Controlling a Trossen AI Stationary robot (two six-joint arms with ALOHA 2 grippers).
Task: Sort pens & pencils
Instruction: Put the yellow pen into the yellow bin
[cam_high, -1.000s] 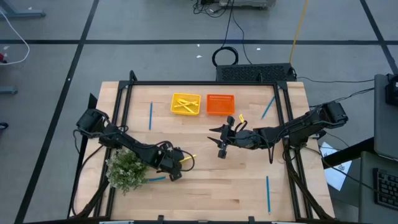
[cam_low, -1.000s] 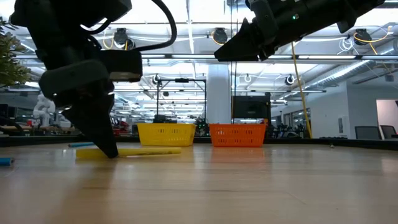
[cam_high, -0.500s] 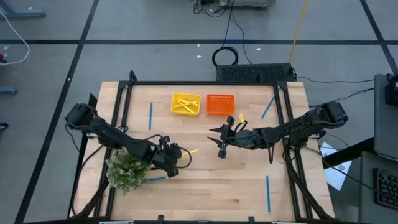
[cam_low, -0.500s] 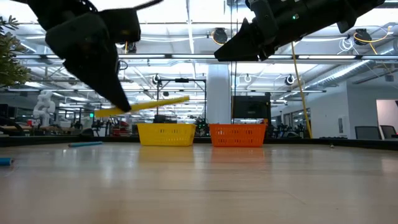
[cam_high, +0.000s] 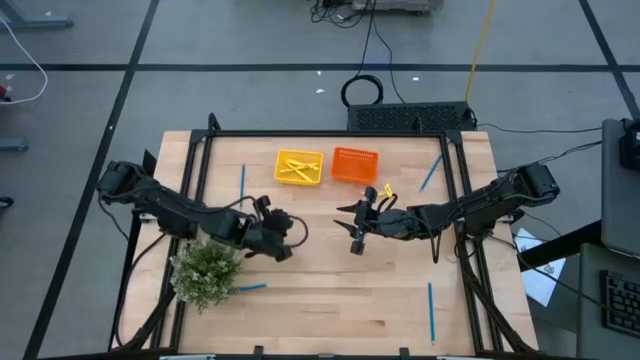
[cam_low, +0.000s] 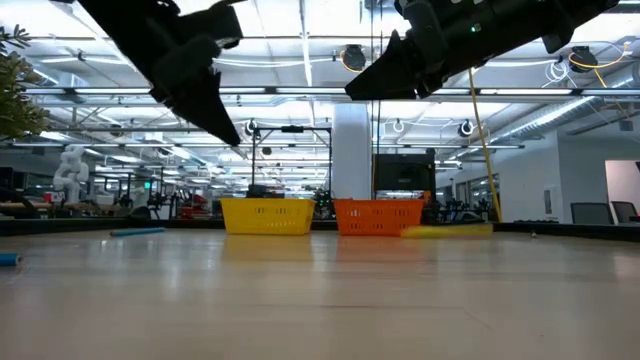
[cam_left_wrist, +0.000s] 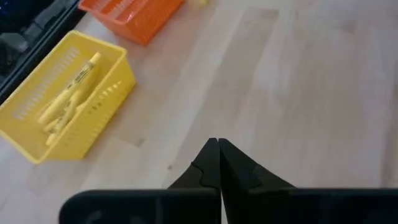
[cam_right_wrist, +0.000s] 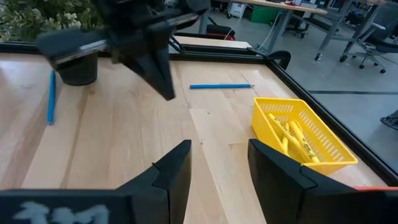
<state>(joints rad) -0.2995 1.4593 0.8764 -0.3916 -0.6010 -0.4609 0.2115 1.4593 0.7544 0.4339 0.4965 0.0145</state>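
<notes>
My left gripper (cam_high: 288, 235) hangs shut and empty above the table's middle, right of the plant; its two fingers (cam_left_wrist: 217, 163) meet with nothing between them. A yellow pen (cam_low: 445, 230) lies flat on the table just right of the orange tray (cam_high: 354, 165). The yellow tray (cam_high: 299, 167) holds several yellow pens (cam_left_wrist: 67, 93). Blue pens lie loose on the table: one far left (cam_high: 242, 186), one far right (cam_high: 431, 172), one near right (cam_high: 431, 312). My right gripper (cam_high: 357, 228) hovers open and empty at mid-table.
A bushy green plant (cam_high: 205, 272) in a dark pot stands near the left front, with another blue pen (cam_high: 252, 287) beside it. A black frame rail (cam_high: 330, 133) borders the table behind the trays. Bare wood lies between the two grippers and the near edge.
My left gripper has risen from the table and swung toward the far edge and the trays, tipping closer to level. It lifted the yellow pen clear. The pen has then left its fingers, which have shut on nothing, and now lies by the orange tray.
</notes>
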